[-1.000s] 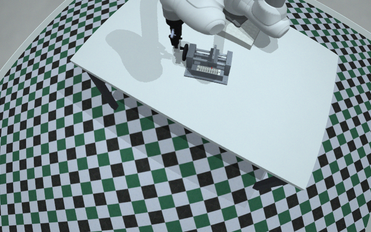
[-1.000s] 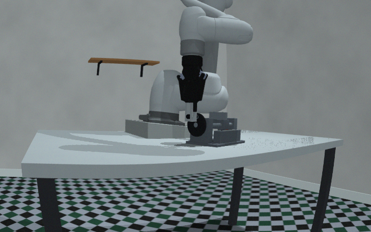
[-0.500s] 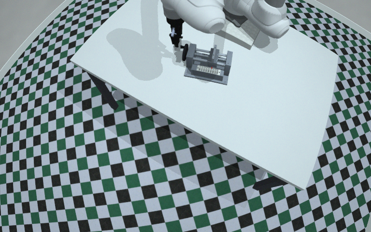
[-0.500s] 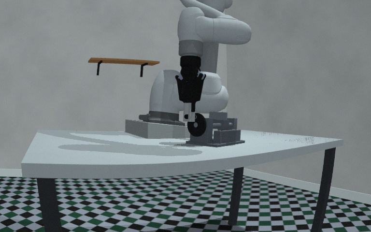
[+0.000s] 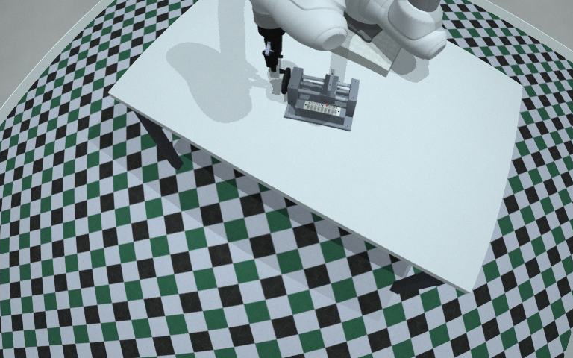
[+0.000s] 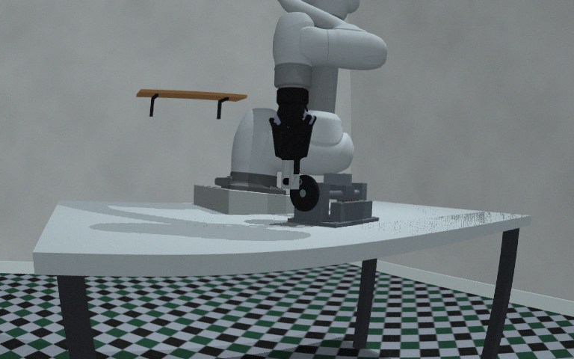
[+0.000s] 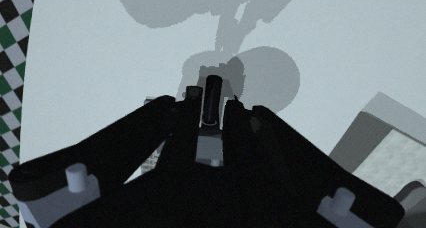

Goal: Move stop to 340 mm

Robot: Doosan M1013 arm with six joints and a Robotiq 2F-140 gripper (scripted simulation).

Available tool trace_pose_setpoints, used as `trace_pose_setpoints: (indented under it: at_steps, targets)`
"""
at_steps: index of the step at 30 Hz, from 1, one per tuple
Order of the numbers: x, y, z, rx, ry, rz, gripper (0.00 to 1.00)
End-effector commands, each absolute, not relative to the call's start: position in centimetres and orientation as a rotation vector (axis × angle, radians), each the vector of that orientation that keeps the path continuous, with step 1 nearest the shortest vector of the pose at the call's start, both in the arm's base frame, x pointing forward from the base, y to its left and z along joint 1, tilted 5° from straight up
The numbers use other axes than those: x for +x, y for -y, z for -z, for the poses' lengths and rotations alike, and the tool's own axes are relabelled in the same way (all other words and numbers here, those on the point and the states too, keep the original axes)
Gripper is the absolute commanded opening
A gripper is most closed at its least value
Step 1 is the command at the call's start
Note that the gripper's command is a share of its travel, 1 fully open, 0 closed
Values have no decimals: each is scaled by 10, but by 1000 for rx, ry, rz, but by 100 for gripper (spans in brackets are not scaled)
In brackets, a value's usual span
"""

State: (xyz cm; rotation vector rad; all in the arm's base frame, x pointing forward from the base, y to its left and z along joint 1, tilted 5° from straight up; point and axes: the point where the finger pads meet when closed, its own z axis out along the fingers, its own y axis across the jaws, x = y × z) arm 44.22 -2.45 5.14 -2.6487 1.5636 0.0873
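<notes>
The handwheel (image 5: 285, 82) (image 6: 309, 200) is a black disc on the left end of the grey stop device (image 5: 295, 88) (image 6: 310, 213). Its dark crank handle (image 7: 212, 100) sticks out near the top of the wheel. My gripper (image 5: 274, 69) (image 6: 291, 180) (image 7: 212, 90) points down and is shut on this handle, one finger on each side. The stop carriage (image 5: 331, 85) (image 6: 337, 179) sits on the guide rods, right of their middle. A small red pointer (image 5: 327, 104) stands over the white scale (image 5: 317, 107), right of its middle. The scale numbers are too small to read.
The white table (image 5: 369, 168) (image 6: 170, 249) carries the device. The device's end blocks and base plate lie close beside my fingers. The robot's pale base block (image 5: 371, 57) (image 6: 212, 200) (image 7: 395, 153) stands behind it. A brown shelf (image 6: 192, 94) hangs on the back wall.
</notes>
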Motion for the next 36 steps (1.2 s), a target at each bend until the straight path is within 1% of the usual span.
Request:
trace_pose_setpoints:
  at_steps: [1,36]
  targets:
    - [441,25,-50,-2650,-1564,-89,4]
    - [433,29,-43,-2650,-1564,-89,4]
